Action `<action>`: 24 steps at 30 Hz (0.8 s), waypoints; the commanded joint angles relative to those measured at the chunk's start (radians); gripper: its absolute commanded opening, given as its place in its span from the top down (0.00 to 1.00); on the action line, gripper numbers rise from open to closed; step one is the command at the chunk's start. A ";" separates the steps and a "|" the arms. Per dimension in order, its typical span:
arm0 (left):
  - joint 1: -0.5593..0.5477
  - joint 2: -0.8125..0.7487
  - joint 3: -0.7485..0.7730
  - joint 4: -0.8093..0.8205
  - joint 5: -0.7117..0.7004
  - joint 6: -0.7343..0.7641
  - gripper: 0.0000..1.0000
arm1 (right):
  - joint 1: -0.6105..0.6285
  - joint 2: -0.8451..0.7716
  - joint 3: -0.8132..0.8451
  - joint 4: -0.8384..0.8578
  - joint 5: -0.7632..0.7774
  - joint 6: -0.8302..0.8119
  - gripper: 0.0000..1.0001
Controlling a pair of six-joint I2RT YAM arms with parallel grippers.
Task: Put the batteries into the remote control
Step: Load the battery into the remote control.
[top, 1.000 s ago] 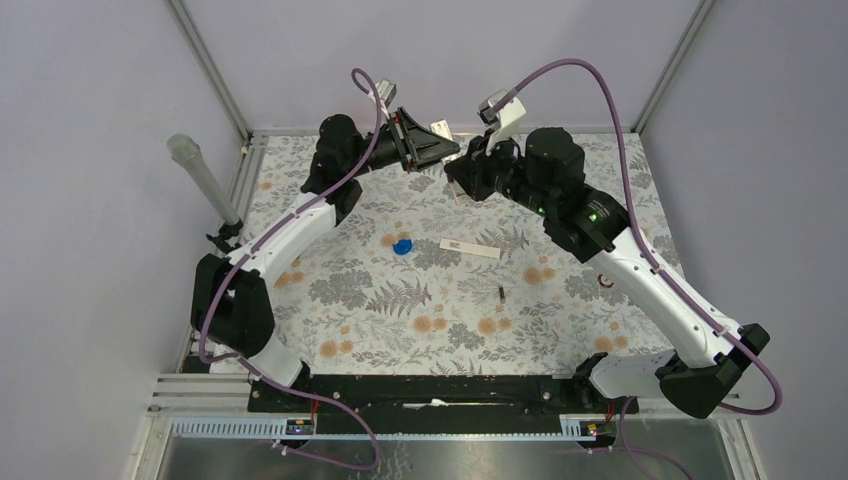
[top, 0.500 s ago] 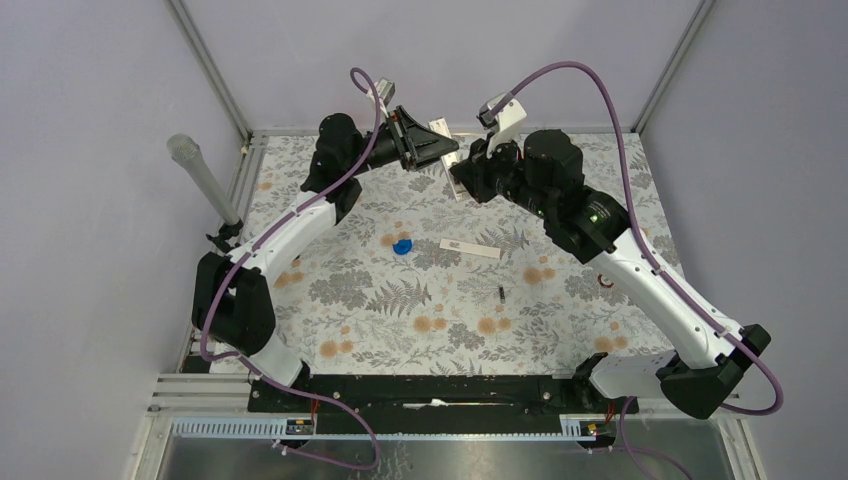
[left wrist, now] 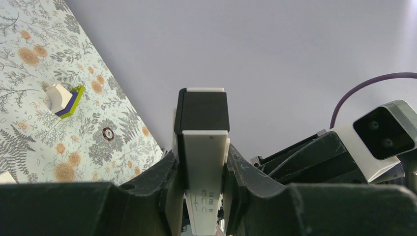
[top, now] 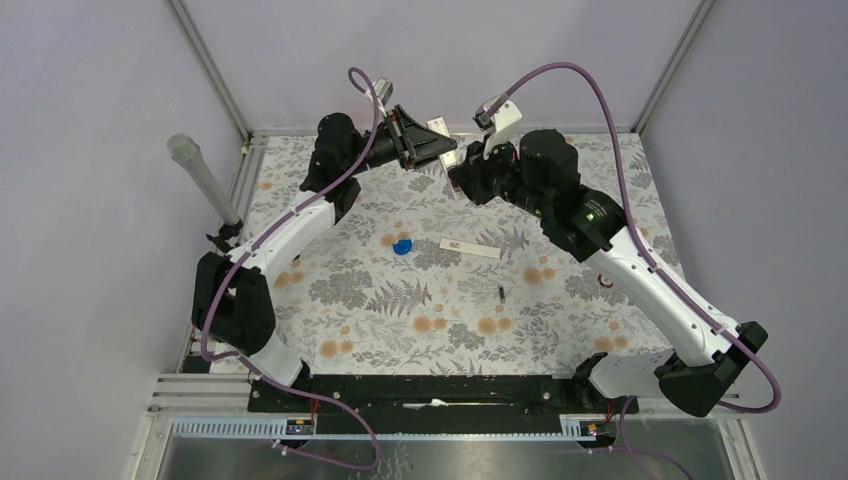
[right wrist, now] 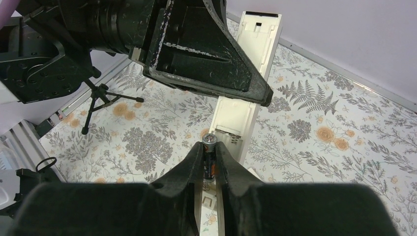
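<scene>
White rectangular remote control (left wrist: 205,167), slim dark cylindrical battery (right wrist: 210,153) close beside

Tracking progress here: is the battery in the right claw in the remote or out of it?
Out: the battery is pinched in the right claw, beside the remote control, not inside it.

Pale lilac walls (top: 90,80), floral-print tabletop (top: 400,330), metal frame posts (top: 205,60) at corners.

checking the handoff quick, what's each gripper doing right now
left gripper: closed, holding the remote control
right gripper: closed, holding a battery
</scene>
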State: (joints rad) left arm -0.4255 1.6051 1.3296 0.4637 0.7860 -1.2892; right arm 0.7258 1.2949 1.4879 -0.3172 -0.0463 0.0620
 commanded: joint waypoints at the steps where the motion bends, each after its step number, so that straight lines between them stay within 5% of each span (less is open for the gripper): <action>1: 0.004 -0.017 0.067 0.086 0.001 -0.022 1.00 | 0.007 0.019 0.023 -0.040 -0.003 0.006 0.82; 18: 0.013 -0.027 0.043 0.076 -0.002 0.002 1.00 | 0.007 0.080 0.148 -0.121 0.042 0.080 0.70; 24: 0.022 -0.028 0.040 0.068 -0.002 0.014 1.00 | 0.007 0.083 0.190 -0.123 0.076 0.107 0.58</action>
State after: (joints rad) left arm -0.4156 1.6051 1.3296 0.4664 0.7826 -1.2831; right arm 0.7273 1.3746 1.6119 -0.4377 -0.0105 0.1436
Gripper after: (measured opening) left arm 0.286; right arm 0.382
